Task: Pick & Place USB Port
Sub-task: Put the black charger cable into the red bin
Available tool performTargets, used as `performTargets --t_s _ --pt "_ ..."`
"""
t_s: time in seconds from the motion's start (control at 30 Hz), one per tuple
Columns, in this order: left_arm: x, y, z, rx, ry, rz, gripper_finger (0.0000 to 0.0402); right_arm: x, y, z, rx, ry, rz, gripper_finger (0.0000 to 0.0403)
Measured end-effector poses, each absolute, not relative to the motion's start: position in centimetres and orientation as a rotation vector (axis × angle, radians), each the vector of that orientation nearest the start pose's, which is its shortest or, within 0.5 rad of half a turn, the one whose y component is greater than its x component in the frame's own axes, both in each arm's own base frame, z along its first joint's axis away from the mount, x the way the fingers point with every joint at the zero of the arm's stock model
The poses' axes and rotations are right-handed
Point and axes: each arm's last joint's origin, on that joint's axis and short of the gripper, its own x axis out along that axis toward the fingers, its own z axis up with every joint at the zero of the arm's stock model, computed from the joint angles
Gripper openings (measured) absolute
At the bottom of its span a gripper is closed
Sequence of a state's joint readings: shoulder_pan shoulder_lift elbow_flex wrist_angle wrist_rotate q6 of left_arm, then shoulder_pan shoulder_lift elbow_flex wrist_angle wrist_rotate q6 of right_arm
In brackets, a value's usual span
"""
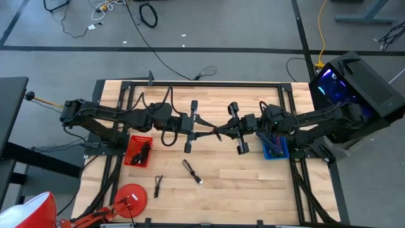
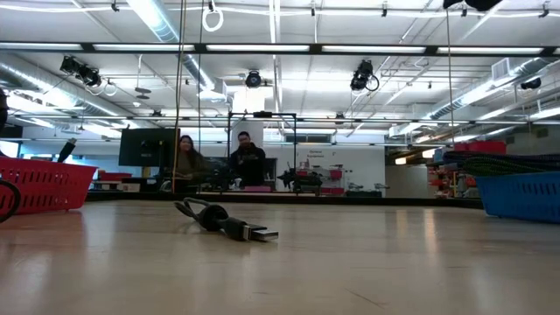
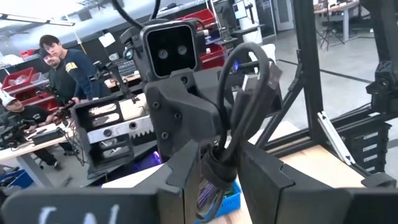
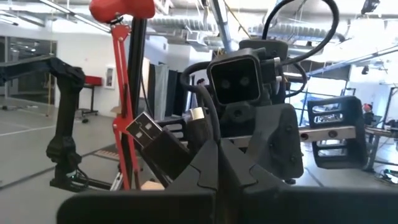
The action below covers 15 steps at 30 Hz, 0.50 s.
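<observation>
I have both arms raised over the middle of the table, facing each other. The left gripper (image 1: 201, 131) and the right gripper (image 1: 223, 131) meet on one black USB cable (image 1: 212, 132). My left jaws are still part open around its bundled cord (image 3: 219, 167); my right jaws are closed on the cable just behind its metal USB plug (image 4: 142, 128), which sticks out beside the fingers. Below the jaws, a second USB cable (image 1: 192, 171) lies loose on the wood, and a third small cable (image 1: 157, 185) lies further off. The red bin (image 1: 138, 152) sits under the left arm, the blue bin (image 1: 274, 147) under the right.
</observation>
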<state>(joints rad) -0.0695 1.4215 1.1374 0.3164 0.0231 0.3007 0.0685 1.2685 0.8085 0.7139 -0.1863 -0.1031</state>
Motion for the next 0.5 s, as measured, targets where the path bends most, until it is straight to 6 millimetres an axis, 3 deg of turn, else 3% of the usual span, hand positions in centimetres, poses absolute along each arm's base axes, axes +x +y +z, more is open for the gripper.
performTargets --t_s 0.17,0.33,0.5 --pt "32.85 -2.38 35.69 0.299 -0.049 -0.089 0.0103 28.49 2.44 32.49 -0.128 -0.267 0.252 0.0" --pt "32.83 -2.35 35.73 0.298 -0.052 -0.086 0.0024 28.51 2.05 32.5 -0.113 -0.264 0.249 0.0" --pt "32.77 -2.31 35.53 0.273 -0.013 -0.006 0.0008 28.49 1.75 32.38 -0.111 -0.242 0.254 0.0001"
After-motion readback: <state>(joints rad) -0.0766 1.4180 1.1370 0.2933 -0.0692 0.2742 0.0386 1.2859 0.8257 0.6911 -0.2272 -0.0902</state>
